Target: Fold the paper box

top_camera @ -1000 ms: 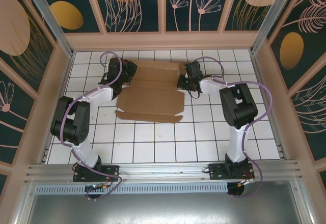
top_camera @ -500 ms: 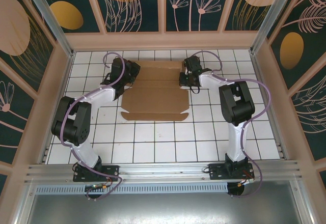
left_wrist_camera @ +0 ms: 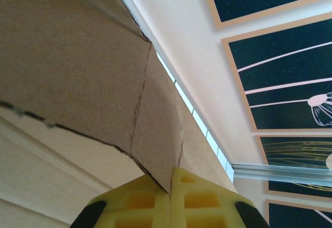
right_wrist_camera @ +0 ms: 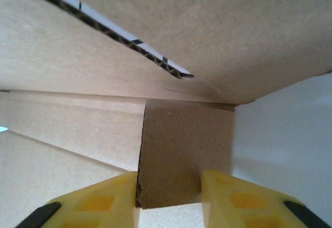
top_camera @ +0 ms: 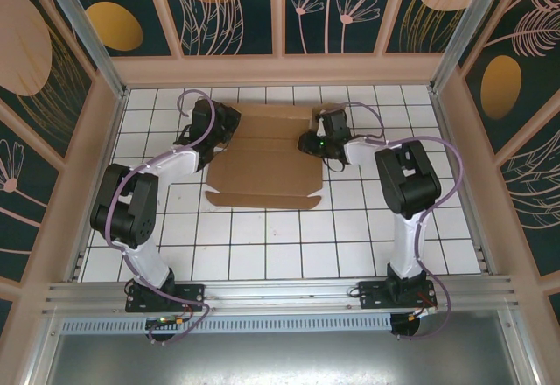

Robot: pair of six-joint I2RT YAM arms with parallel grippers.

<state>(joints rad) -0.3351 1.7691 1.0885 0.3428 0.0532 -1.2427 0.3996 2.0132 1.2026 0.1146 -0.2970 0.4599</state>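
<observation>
Box (top_camera: 262, 162) sits far-middle on the table (top_camera: 262, 245), between the arms; left gripper (left_wrist_camera: 170, 179) is clamped on its left edge, right gripper (right_wrist_camera: 168, 179) has its jaws apart, straddling a small tab. We'd anchor with the left pinch and have the right bend that tab along its crease, slowly, so the board doesn't tear. No print, label or brand readable on the plain brown board.
</observation>
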